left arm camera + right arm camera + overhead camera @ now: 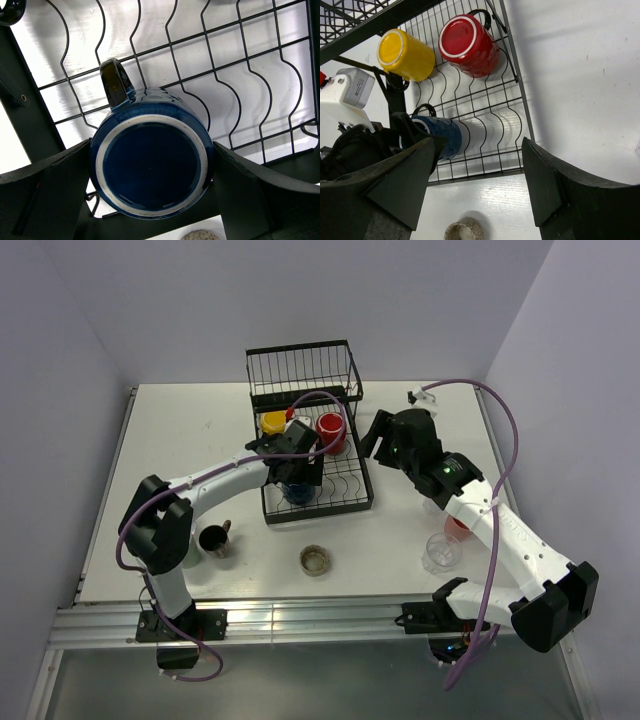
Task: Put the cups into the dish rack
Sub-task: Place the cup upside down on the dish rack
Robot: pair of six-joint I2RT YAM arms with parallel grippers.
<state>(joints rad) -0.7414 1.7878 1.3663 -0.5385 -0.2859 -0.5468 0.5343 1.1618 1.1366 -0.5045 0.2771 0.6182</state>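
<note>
Navy-glazed ceramic mug filled the left wrist view, resting in the black wire dish rack with its pale foot ring turned up at the lens and its mouth down toward the wavy dividers. Its long axis ran almost straight along the camera's line of sight, tipped a little, and the handle pointed away from the rack's near edge.

The left gripper straddled the mug, jaws spread wide on either side and apparently released (whether the pads brushed the glaze could not be made out). The right gripper hovered just beside the rack's right side, jaws apart and holding nothing. A red mug and a yellow mug stood upside down deeper in the rack, bases showing to the right wrist camera.

The step in hand looked like letting go of the navy mug. The next move called for a straight lift clear of handle and wires, then a reach for cups waiting on the white surface: a black mug, a low brownish glass and a clear glass.
</note>
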